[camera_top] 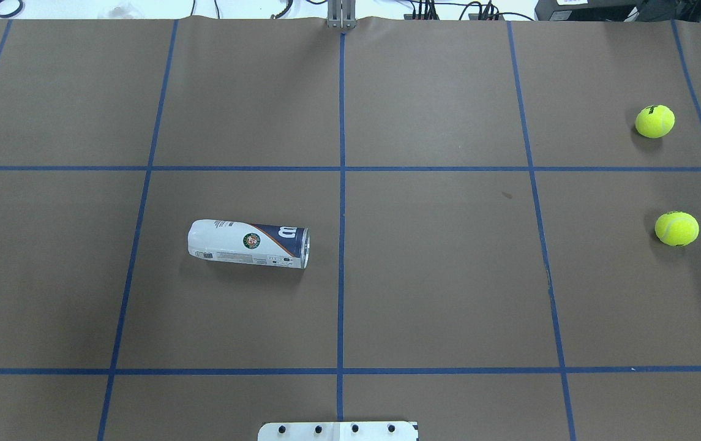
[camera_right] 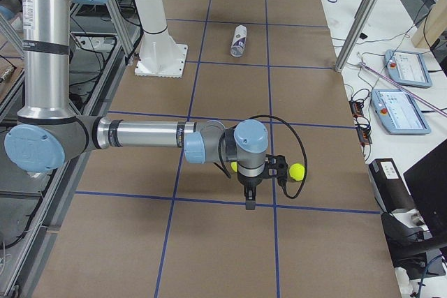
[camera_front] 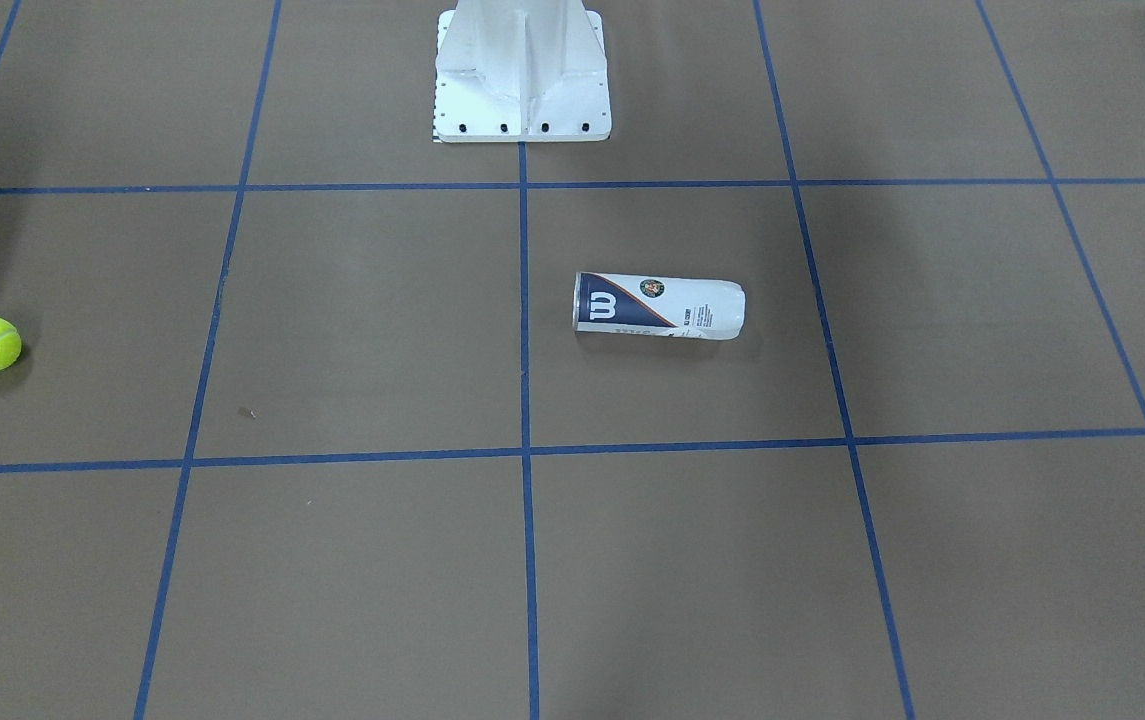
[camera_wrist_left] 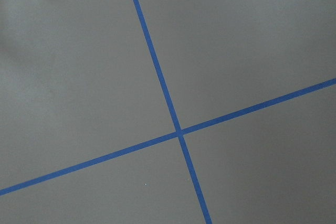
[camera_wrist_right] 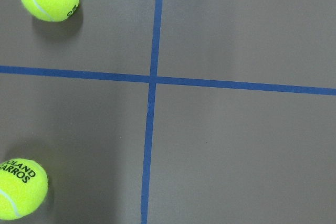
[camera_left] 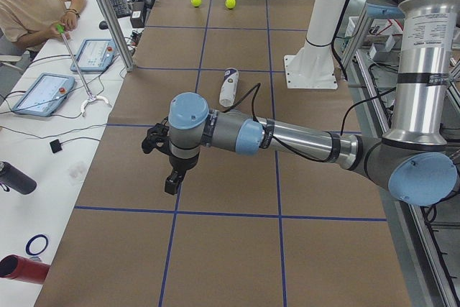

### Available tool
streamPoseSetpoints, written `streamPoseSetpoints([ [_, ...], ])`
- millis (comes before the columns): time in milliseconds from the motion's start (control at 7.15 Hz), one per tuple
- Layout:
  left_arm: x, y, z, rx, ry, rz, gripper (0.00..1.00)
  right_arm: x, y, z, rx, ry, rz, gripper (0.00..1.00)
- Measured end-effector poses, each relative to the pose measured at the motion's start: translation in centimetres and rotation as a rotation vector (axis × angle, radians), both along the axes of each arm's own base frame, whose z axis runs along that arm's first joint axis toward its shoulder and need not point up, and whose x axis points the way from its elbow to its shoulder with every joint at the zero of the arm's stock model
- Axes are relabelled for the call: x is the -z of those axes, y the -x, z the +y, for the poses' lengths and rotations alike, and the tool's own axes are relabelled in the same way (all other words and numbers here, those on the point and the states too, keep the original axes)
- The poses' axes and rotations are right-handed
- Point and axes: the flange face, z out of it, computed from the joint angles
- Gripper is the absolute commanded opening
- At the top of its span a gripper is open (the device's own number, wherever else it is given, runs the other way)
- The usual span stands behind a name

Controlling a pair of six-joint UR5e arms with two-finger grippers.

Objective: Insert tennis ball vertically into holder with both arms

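Currently the Wilson ball can (camera_top: 248, 244) lies sideways, well apart from left gripper (camera_left: 172, 181) and right gripper (camera_right: 249, 199), whose spread cannot be told; grasped off-centre, it could roll away.

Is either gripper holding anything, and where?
Nothing. The can, the near ball and the far ball lie on the table, apart from left gripper and right gripper.

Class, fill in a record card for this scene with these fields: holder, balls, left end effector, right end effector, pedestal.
holder: lying on its side, robot's left half, untouched
balls: far tennis ball, near tennis ball, both loose at robot's right
left end effector: above the table, away from holder; open or shut unclear
right end effector: above table near the balls; open or shut unclear
pedestal: white, robot's edge, centre
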Motion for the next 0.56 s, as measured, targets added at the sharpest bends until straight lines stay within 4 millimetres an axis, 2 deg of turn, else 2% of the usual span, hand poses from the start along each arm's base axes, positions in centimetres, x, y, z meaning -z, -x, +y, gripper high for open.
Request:
streamPoseSetpoints([
  [280, 1.0, -0.8, -0.2, -0.015, -0.031, 0.002, 1.0, -0.1, 0.0, 0.2, -0.003, 0.005, -0.003, 0.99],
  [559, 3.2, -3.5, -1.1, -0.058, -0.106, 0.011, 1.0, 0.0, 0.0, 0.2, -0.002, 0.004, -0.006, 0.99],
])
